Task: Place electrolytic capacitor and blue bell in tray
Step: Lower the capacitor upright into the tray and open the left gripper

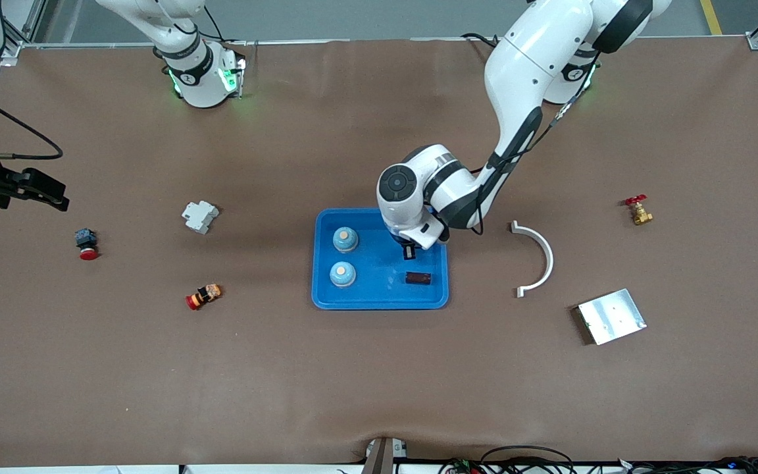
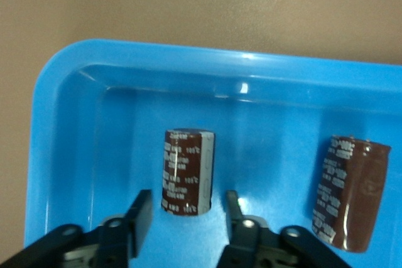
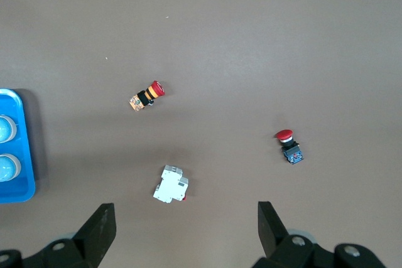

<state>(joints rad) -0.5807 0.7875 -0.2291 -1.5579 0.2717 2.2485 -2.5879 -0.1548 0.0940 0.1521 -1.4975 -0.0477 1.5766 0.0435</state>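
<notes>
The blue tray lies mid-table. Two blue bells stand in it toward the right arm's end. A brown electrolytic capacitor lies in the tray near the corner toward the left arm's end. Another capacitor rests on the tray floor between the fingers of my left gripper, which is low over the tray and open, with a gap on each side of the capacitor. My right gripper waits open and high over the right arm's end of the table, holding nothing.
A white breaker, a red push button and a red-and-yellow button lie toward the right arm's end. A white curved piece, a silver plate and a brass valve lie toward the left arm's end.
</notes>
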